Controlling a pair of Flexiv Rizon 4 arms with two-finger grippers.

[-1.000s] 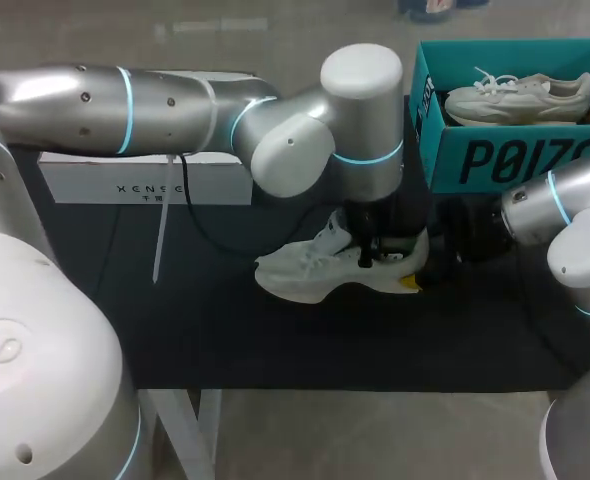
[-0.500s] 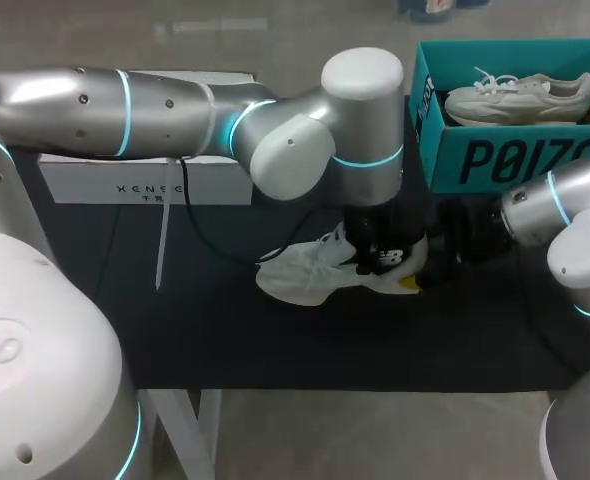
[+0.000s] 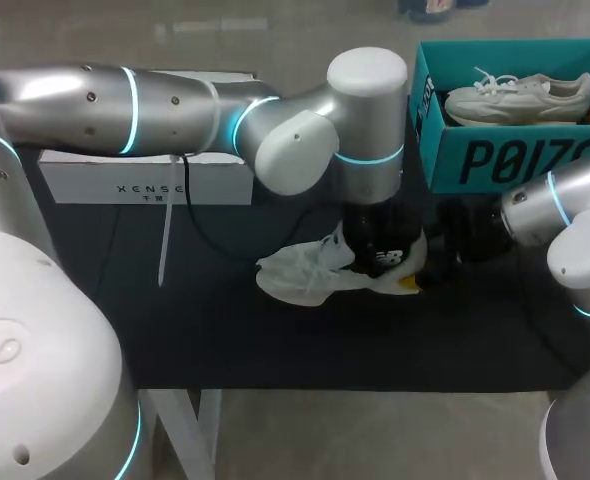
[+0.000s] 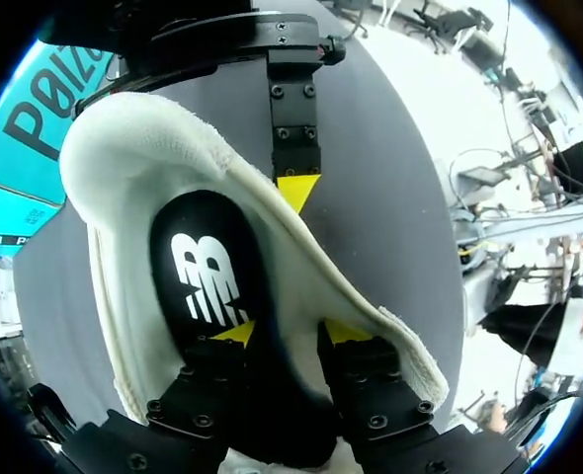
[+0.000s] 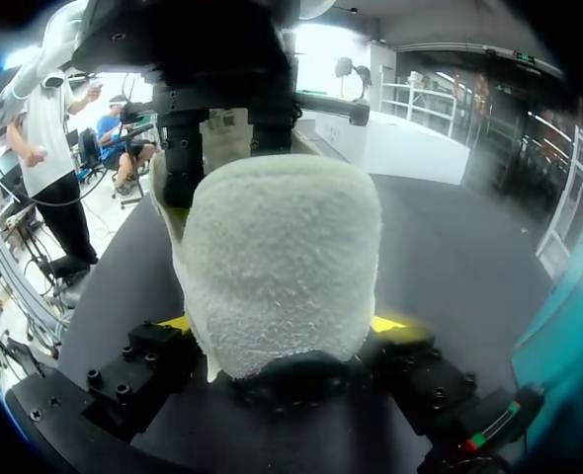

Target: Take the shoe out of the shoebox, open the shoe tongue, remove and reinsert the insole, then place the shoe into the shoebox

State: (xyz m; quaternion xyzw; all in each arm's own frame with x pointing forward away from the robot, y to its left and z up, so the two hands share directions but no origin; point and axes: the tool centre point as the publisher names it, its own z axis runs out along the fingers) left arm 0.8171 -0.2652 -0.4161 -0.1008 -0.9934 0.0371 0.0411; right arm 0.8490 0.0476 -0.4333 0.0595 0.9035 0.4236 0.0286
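A white shoe (image 3: 300, 277) stands on its sole in the middle of the black table. My left gripper (image 3: 375, 262) reaches down into its opening. In the left wrist view its fingers (image 4: 234, 332) stand apart over the black insole (image 4: 205, 272) with the white logo, and the left gripper (image 4: 290, 333) is open. My right gripper (image 3: 420, 270) is at the heel. The fuzzy white heel (image 5: 277, 267) fills the right gripper (image 5: 282, 326), a yellow tip pressed against each side. The teal shoebox (image 3: 505, 155) stands at the back right.
A second pale shoe (image 3: 520, 97) lies inside the teal shoebox. A long white box (image 3: 145, 180) stands at the back left, with a thin white strip (image 3: 165, 240) hanging in front of it. My left arm (image 3: 175, 100) spans the table's rear.
My left gripper's fingers have parted inside the shoe, and the arm has sunk a little lower. The shoe's upper has flattened slightly. The right arm has kept still.
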